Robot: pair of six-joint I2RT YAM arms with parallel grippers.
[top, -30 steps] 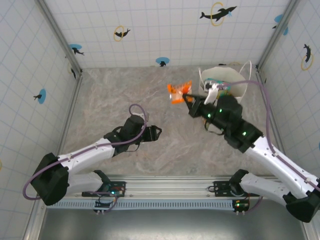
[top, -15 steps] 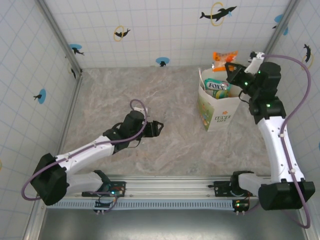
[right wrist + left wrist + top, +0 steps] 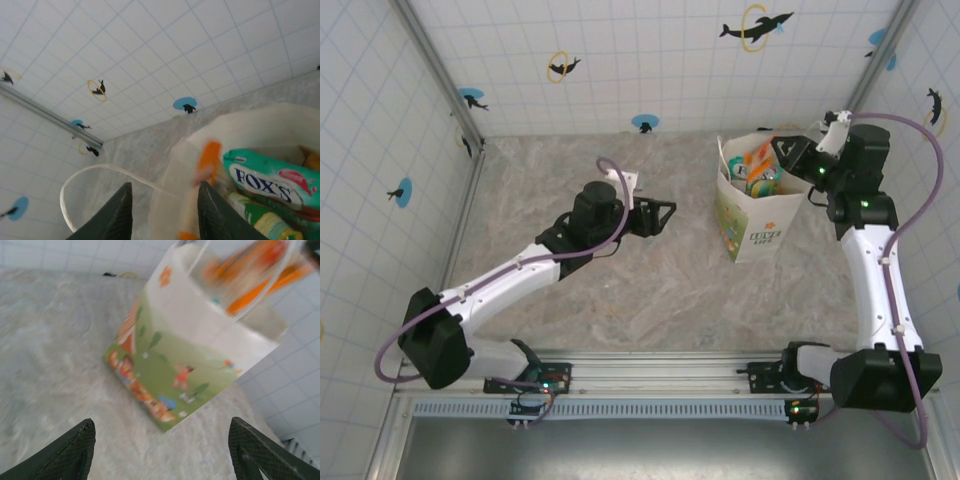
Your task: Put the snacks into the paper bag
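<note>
Left arm (image 3: pixel 500 285): rises from its base at the near left edge and reaches diagonally toward mid-tabletop (image 3: pixel 650 300), forearm low, wrist aimed right at the bag (image 3: pixel 752 222).

Left end effector (image 3: pixel 665 216): released, jaws spread wide. In its wrist view the two dark fingers (image 3: pixel 67 455) sit at the bottom corners with bare tabletop between them. It holds nothing, touches nothing and is well apart from the bag.

Right arm (image 3: pixel 880 290): base at the near right edge. The long white link climbs steeply along the right side, and the wrist bends left over the bag's top.

Bag: white, upright on the tabletop at the far right, mouth open. The side facing the left wrist camera carries a green-and-orange picture panel. The front logo is too small to read.

Right end effector (image 3: pixel 782 152): above the bag's far rim. Jaws moderately parted and released; the dark fingertips (image 3: pixel 117 215) grip nothing. A string handle (image 3: pixel 100 172) loops just beyond them.

Orange packet (image 3: pixel 758 155): at the bag's mouth, blurred in both wrist views, just past the right fingertips.

Green packet (image 3: pixel 270 181): lying inside the bag, reads "FOX'S" in white on green. More packets sit under it, their print unreadable.

Tiled wall (image 3: pixel 650 60) behind, with dolphin marks.
</note>
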